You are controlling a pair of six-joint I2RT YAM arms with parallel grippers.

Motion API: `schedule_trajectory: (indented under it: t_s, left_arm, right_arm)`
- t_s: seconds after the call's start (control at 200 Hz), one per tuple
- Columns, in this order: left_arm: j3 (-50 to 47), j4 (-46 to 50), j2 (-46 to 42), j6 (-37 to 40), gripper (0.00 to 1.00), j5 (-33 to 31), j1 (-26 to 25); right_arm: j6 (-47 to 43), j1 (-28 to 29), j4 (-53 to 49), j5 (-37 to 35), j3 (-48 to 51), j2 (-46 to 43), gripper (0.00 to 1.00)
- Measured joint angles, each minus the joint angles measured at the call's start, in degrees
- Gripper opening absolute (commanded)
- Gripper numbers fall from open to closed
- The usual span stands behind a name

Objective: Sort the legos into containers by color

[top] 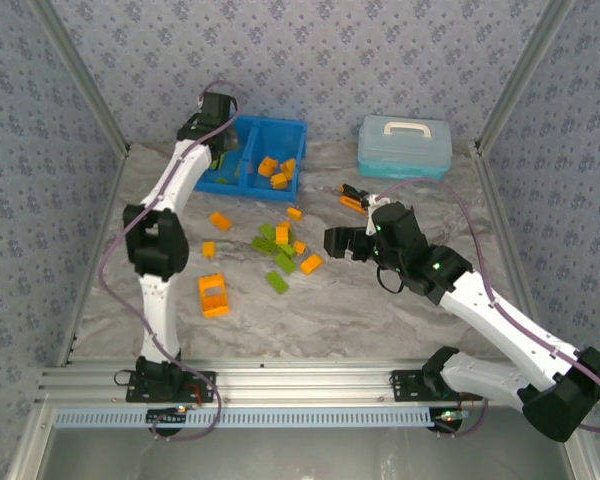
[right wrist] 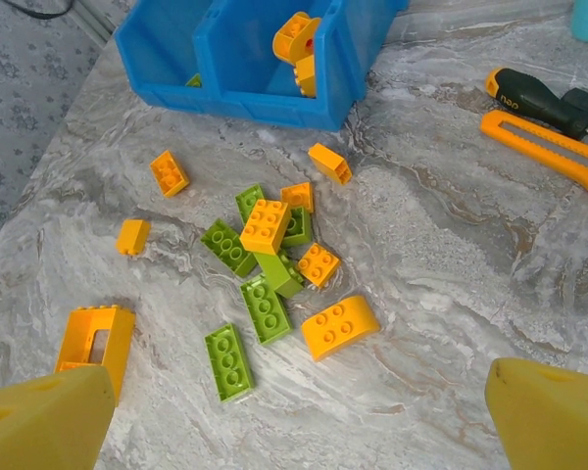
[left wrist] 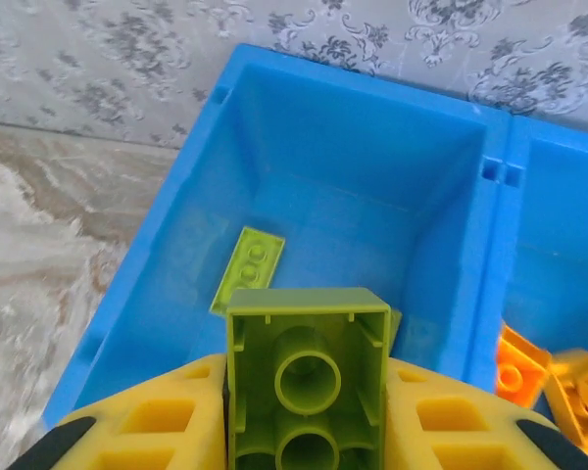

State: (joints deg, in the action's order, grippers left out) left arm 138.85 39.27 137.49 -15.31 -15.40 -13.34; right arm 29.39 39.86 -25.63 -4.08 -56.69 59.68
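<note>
**Legos: green brick hanging over the blue bin**

Legos (top: pixel 280 245) are lying mostly in a loose orange-and-green pile at the middle of the bench (top: pixel 330 330), just on the near side of the blue bin (top: pixel 245 188). The left end effector (left wrist: pixel 309 421) is clenching a lime green brick (left wrist: pixel 307 343), hollow underside facing its camera, and is hovering over the bin's left compartment (left wrist: pixel 176 255). A flat green plate (left wrist: pixel 248 269) is lying inside that compartment by the left wall. Orange bricks (left wrist: pixel 529 367) are sitting in the right compartment (left wrist: pixel 559 215). The right end effector (right wrist: pixel 294 421) is hanging released, fingers wide apart, just to the right of the pile. A larger orange block (top: pixel 213 295) is lying near-left of the pile. What are probably a screwdriver (right wrist: pixel 544 98) and an orange knife (right wrist: pixel 534 142) are resting to the far right.
</note>
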Motion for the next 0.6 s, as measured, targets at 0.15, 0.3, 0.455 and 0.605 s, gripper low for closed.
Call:
schedule_trajectory:
  t_s: [0.15, 0.3, 0.455, 0.605]
  left_arm:
    - [6.51, 3.21, 7.10, 1.97, 0.38, 2.12, 1.62]
    - [6.49, 5.42, 8.90, 2.25, 0.43, 3.28, 2.32]
    - [6.47, 5.95, 8.87, 2.10, 0.55, 4.20, 2.29]
    - [6.08, 6.34, 7.82, 1.88, 0.58, 4.76, 2.19]
  right_arm:
    - [0.00, 0.17, -0.76, -0.04, -0.50, -0.02, 1.00]
    - [0.02, 0.31, -1.25, -0.20, -0.55, -0.11, 1.00]
    - [0.04, 0.83, -1.38, -0.20, -0.61, -0.42, 1.00]
    - [0.04, 1.07, -1.62, -0.22, -0.81, -0.44, 1.00]
